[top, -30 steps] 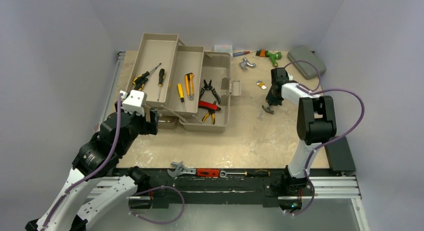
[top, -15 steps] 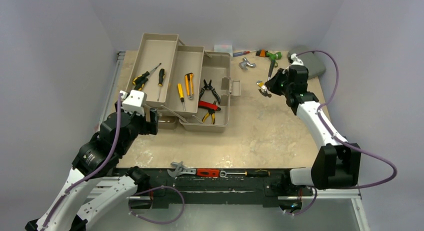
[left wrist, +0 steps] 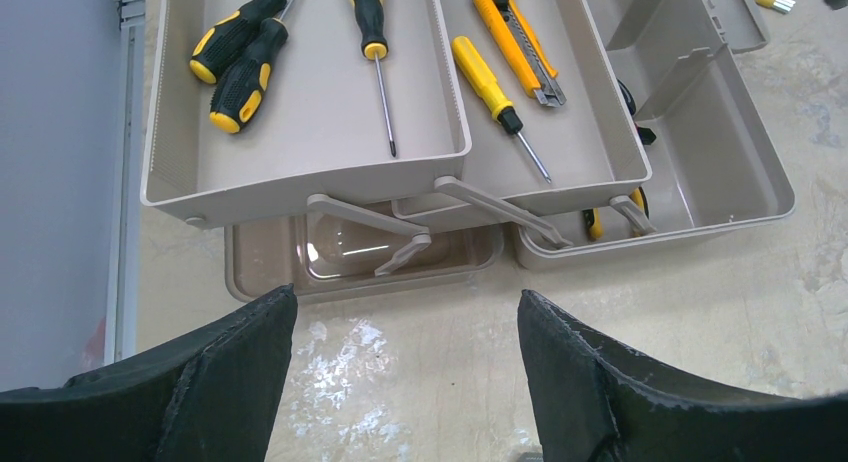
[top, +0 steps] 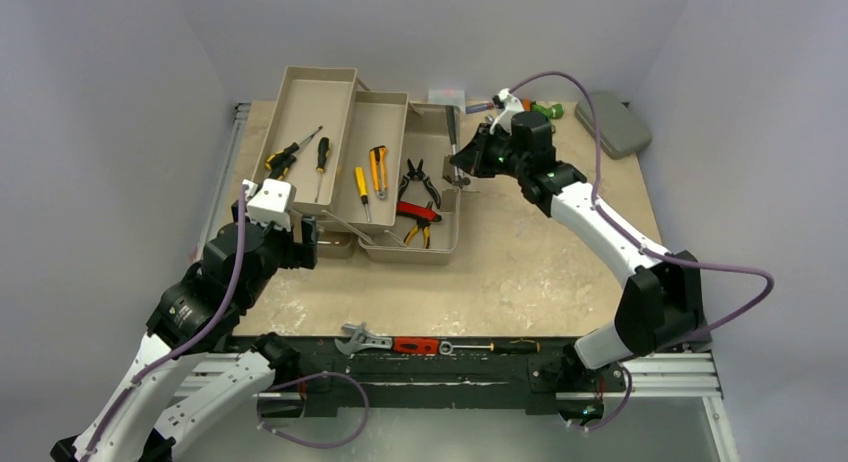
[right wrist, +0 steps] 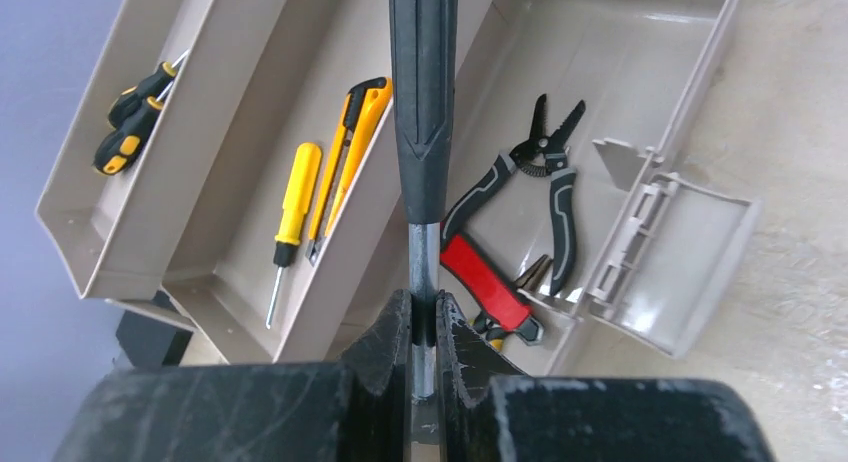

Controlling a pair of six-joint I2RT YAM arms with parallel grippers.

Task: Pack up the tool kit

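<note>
- Steel was what my right gripper (right wrist: 422,320) was clenched on: the bare shank of a black-handled tool (right wrist: 423,102), whose grip ran up the middle of the wrist view. Its head was hidden beneath my fingers.
- That tool hung at the right edge of the toolbox (top: 420,256), which sat open in the upper left of the overhead view with both fold-out trays (top: 318,92) swung out to the left.
- Below me in the deep bin (right wrist: 600,42) lay black pliers (right wrist: 548,172) and yellow-handled pliers (right wrist: 485,277). The nearer tray held a yellow screwdriver (right wrist: 296,204) and a yellow utility knife (right wrist: 352,122).
- My left gripper (left wrist: 405,300) was spread wide with nothing in it, hovering off the near end of the trays and apart from them.
- I judged the step in hand to be stowing this tool in the bin. The next move called for lowering it onto the bare floor in the upper part of the bin, clear of the pliers and the small hinged flap (right wrist: 670,252), then letting go.
- More packing looked to be left: an adjustable wrench (top: 362,337) and a red-handled tool (top: 412,345) lay on the black rail (top: 300,347) at the bottom centre.
- Underneath, the table (top: 540,272) was a tan board, scuffed and blotched pale in places. Plain light grey walls (top: 120,82) closed in three sides.
</note>
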